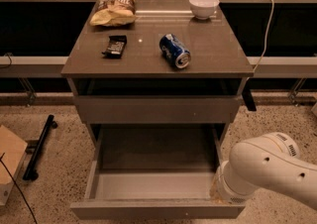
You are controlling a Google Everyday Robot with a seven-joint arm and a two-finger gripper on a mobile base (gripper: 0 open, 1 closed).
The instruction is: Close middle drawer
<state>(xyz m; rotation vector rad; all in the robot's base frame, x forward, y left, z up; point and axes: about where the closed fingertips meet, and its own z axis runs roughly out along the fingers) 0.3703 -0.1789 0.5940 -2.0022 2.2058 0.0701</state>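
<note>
The wide, shallow grey-brown middle drawer stands pulled far out, low beneath the grey-brown tabletop. The robot's white arm sits at its front right corner, hiding the gripper, so I cannot tell its state.

The scene is dim and warm-toned, lit from above. The tabletop carries 1 small glare spot near its middle and a pale sheen along its back edge. The white bowl and the rim of the soda can catch bright highlights. Deep shadow fills the gap under the tabletop and the back of the open middle drawer, whose floor lightens toward the front. The white arm is the brightest surface, lit on top and shaded beneath. It hides the gripper at the lower right. The speckled floor is evenly lit.
</note>
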